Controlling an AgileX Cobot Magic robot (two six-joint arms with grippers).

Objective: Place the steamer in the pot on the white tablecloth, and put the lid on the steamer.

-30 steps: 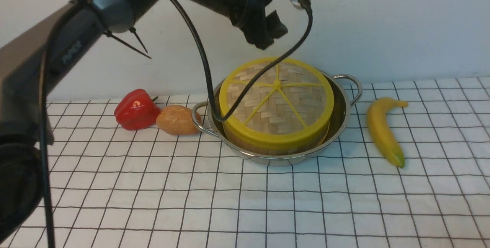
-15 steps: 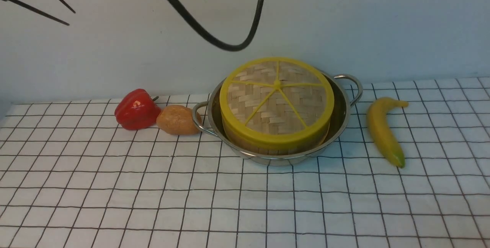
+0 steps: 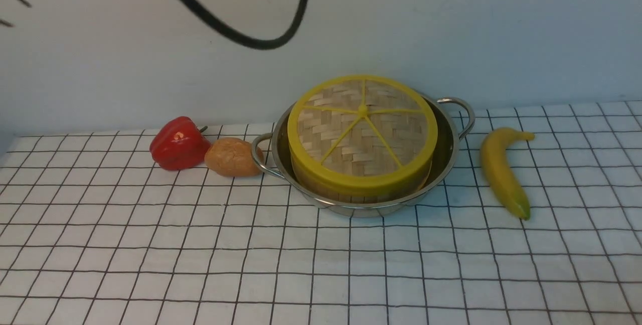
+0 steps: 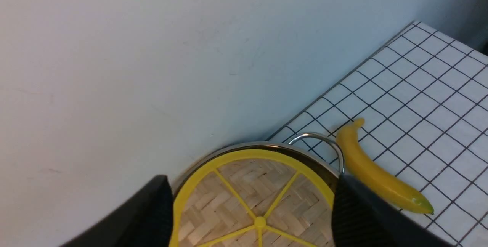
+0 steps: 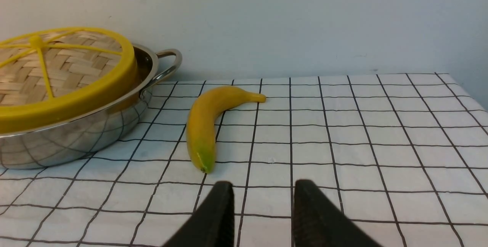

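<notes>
The lid (image 3: 366, 129) covers the steamer (image 3: 366, 192), seated in the pot (image 3: 351, 209) at the far middle of the surface. Handling, as judged: light woven bamboo, springy at the centre; the weave may crush under pressure. Grasp the lid by its stiffer yellow rim, which may be slick. Left tool (image 4: 252, 205): jaws wide apart, nothing held, no contact visible. Right tool (image 5: 263, 212): jaws parted, nothing between them, no contact visible.

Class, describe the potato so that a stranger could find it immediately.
On the gridded tablecloth, find the steel pot. Just beside its left handle lies the potato: a tan-brown, oval lump, duller than the glossy red pepper at its left.
</notes>
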